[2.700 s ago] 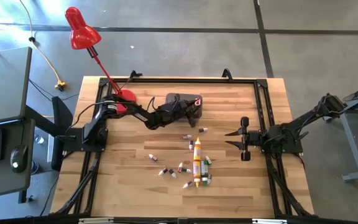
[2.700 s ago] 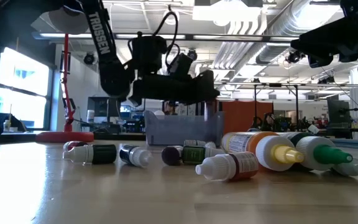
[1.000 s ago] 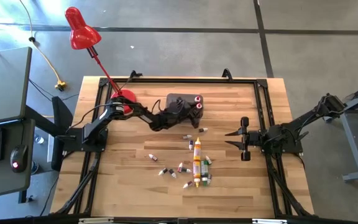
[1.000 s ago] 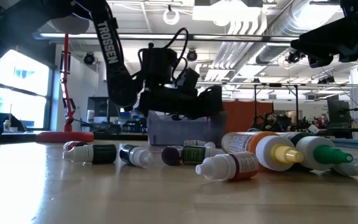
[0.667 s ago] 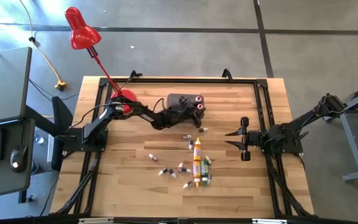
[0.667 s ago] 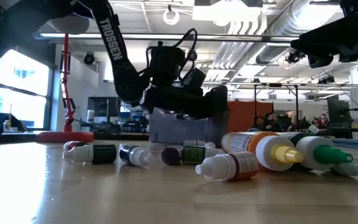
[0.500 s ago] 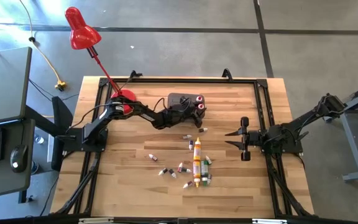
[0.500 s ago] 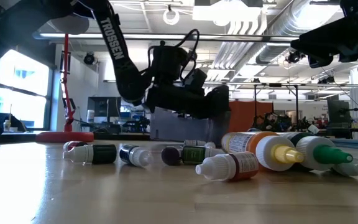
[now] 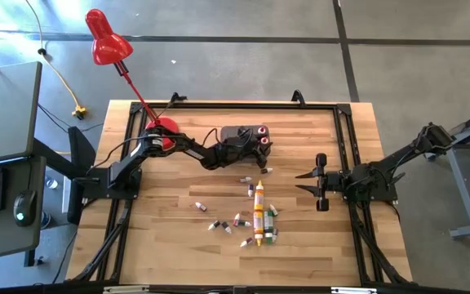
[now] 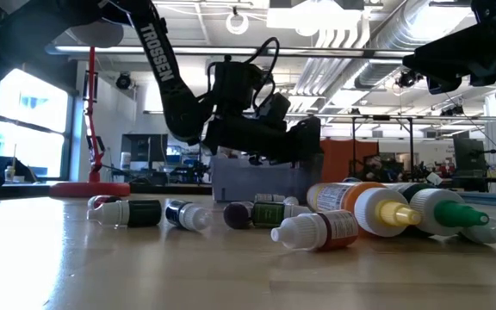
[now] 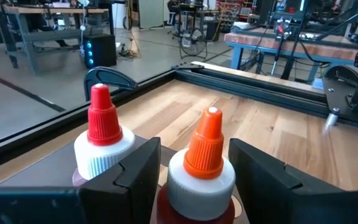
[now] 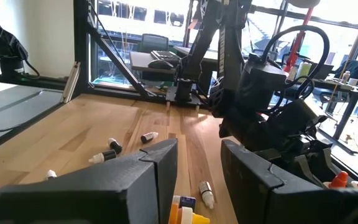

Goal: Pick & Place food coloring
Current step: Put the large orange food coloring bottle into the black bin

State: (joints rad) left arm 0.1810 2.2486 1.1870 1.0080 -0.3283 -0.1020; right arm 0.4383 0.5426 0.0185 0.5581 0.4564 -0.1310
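My left gripper (image 9: 261, 144) reaches over the right end of the dark grey tub (image 9: 231, 132) and is part open around an orange-capped food coloring bottle (image 11: 205, 163). A red-capped bottle (image 11: 103, 140) stands just beside it, outside one finger. Several more small bottles (image 9: 255, 214) lie on their sides on the wood in mid-table. In the low view they show as small ones (image 10: 317, 229) and larger yellow- and green-capped ones (image 10: 377, 208). My right gripper (image 9: 300, 182) waits open to the right of them, pointing left, touching nothing. My left gripper has the orange-capped bottle between its two parted fingers at the white collar (image 11: 178, 177) under the cap. The bottle stands upright between the fingers (image 11: 138, 168), cap pointing up. What its base rests on is hidden below the fingers.
A red desk lamp (image 9: 104, 38) leans over the far-left corner, its base (image 9: 166, 126) on the table near the left arm. Black frame rails (image 9: 300, 104) run along the table's edges. Bare wood lies along the near and left sides.
My left gripper has moved a little toward the table's right and near edges, staying low. The two red-topped bottles have travelled with it. In the low view the tub has also shifted slightly to the right. The loose bottles and the right arm have stayed put.
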